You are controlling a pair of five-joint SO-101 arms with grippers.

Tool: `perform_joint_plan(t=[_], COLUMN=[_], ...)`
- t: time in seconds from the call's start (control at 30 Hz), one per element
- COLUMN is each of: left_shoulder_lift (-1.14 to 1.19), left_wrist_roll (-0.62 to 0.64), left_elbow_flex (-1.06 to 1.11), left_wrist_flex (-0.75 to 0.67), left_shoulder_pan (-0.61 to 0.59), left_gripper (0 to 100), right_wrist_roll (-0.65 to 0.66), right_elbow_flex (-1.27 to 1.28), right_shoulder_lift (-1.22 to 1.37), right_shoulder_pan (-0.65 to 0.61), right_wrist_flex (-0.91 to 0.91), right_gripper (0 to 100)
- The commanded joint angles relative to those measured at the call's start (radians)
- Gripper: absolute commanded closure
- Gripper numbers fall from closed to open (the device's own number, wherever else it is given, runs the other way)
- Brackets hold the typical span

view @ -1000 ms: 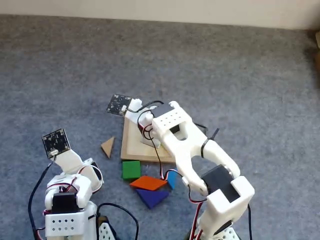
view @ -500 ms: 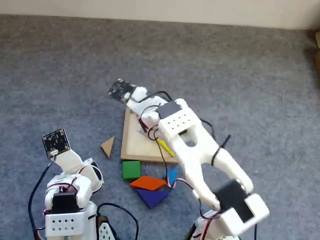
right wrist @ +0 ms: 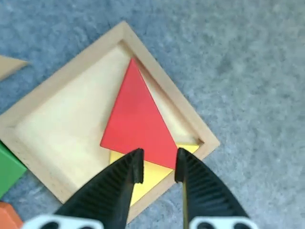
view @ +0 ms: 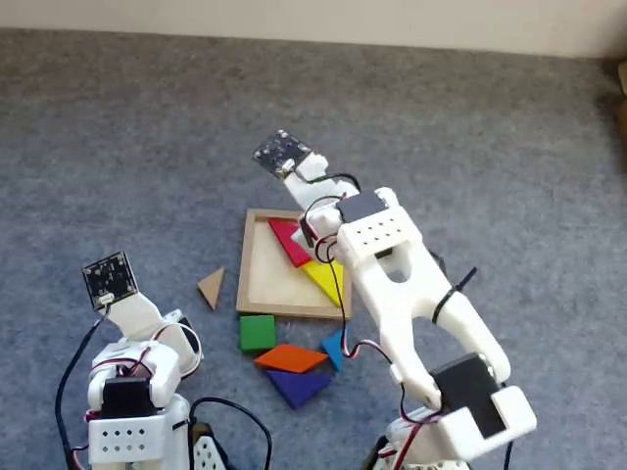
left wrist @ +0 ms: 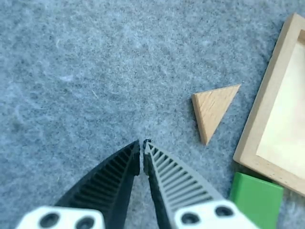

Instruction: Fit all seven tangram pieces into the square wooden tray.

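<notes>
Right arm [view: 392,279] risen off tray [view: 263,279], red triangle [view: 288,241] inside, jaws slightly apart

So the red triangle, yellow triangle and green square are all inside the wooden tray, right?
Not the green square: the high view shows it on the carpet outside the tray. The red triangle and yellow triangle are inside.
</notes>
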Motion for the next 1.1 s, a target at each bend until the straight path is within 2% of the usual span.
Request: perform_joint_plan(t=[0.0,0.2,0.67,0.9,1.07], left_shoulder_lift=[0.007,0.007,0.007,0.007,0.007], left_wrist_roll=[-0.006,-0.006,-0.006,-0.006,-0.006], left_elbow_flex=[0.022,0.022,0.022,0.022,0.022], left_wrist_flex=[0.005,0.005,0.005,0.005,0.005], left_shoulder_pan=[0.021,0.021,0.021,0.021,0.021], left_gripper=[96,96,96,96,96], right_wrist_roll=[-0.008,-0.012,-0.014,-0.014,-0.015], right_elbow_flex=[-0.013,-0.024,-0.030,-0.030,-0.021], right_shoulder_lift=[0.053,0.163,0.243,0.231,0.099], right_shoulder_pan=[0.015,0.015,0.010,0.010,0.010], right_wrist_flex=[-0.019,-0.062,-0.147,-0.142,-0.142], right_gripper=[89.3,89.3,89.3,89.3,89.3])
